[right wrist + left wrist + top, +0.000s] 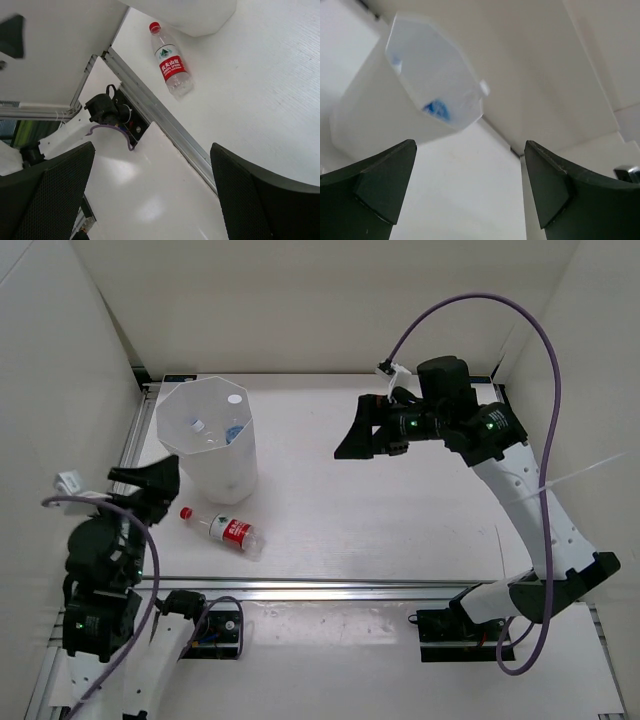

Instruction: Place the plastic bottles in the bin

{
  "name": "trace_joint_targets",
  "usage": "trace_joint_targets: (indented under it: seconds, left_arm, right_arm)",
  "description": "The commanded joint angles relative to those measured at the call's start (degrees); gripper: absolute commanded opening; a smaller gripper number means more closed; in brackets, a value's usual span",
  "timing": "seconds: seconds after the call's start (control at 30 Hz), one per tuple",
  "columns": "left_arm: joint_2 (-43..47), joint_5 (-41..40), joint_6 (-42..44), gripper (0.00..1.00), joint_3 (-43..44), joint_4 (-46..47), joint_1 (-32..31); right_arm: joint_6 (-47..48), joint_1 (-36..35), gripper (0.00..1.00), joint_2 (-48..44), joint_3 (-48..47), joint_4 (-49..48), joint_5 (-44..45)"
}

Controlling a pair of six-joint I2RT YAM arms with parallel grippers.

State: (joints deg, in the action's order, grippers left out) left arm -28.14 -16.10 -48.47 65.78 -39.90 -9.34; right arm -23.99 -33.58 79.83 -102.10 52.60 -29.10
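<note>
A white table [400, 520] sits inside white enclosure walls [300, 300]. The tall white faceted bin [228, 478] stands at its left rear. Clear plastic and a blue label [236, 432] show inside, but the number of bottles is unclear. The red-capped bottle [224, 530] lies on its side just in front of the bin. The right wrist and top external views show its red label clearly, and the left wrist view misses it. The left gripper [150, 480], beside the bin, and the right gripper [358, 445], raised mid-table, both have their fingers spread and hold nothing.
</note>
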Motion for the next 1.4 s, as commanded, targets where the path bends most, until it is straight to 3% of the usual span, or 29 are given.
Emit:
trace_joint_targets:
  seconds: [0.0,0.13,0.3,0.77,1.1,1.17,1.2,1.23,1.27,1.37]
  left_arm:
    - [2.10,7.91,-11.88,1.00,-12.93,-8.53,0.12]
    - [9.49,12.58,-18.31,1.00,-24.54,-6.07,0.12]
    - [10.21,17.50,-20.61,1.00,-37.89,0.77,0.12]
    - [0.38,15.75,-15.34,1.00,-49.69,9.83,1.35]
    - [-9.02,17.67,-17.18,1.00,-54.78,19.41,9.07]
    - [-10.61,18.82,-17.19,0.94,-54.79,20.12,9.78]
    - [-11.23,19.52,-16.40,0.86,-54.79,20.12,10.31]
    - [-11.23,20.13,-15.87,0.66,-53.92,20.12,10.31]
    - [-11.23,20.66,-15.87,0.58,-52.78,20.12,10.31]
    - [-7.64,21.80,-15.60,0.53,-47.09,15.67,10.31]
  right_arm:
    - [0.87,0.36,1.00,-0.56,0.85,-1.97,-2.00]
    - [0.87,0.36,1.00,0.68,1.38,-2.50,-4.19]
    - [0.87,0.36,1.00,2.51,0.69,-2.50,-8.24]
    - [1.39,0.36,1.00,1.99,-0.99,-0.48,-8.43]
    - [2.54,0.89,1.00,4.18,-5.81,4.96,-8.95]
    - [3.16,0.89,1.00,4.89,-6.35,5.76,-8.95]
    - [3.16,0.89,1.00,4.89,-6.96,5.76,-8.95]
    - [3.16,0.89,1.00,5.42,-6.97,5.76,-8.95]
    - [3.16,0.89,1.00,5.42,-6.97,5.76,-8.95]
    - [3.16,0.89,1.00,5.95,-6.97,5.76,-9.48]
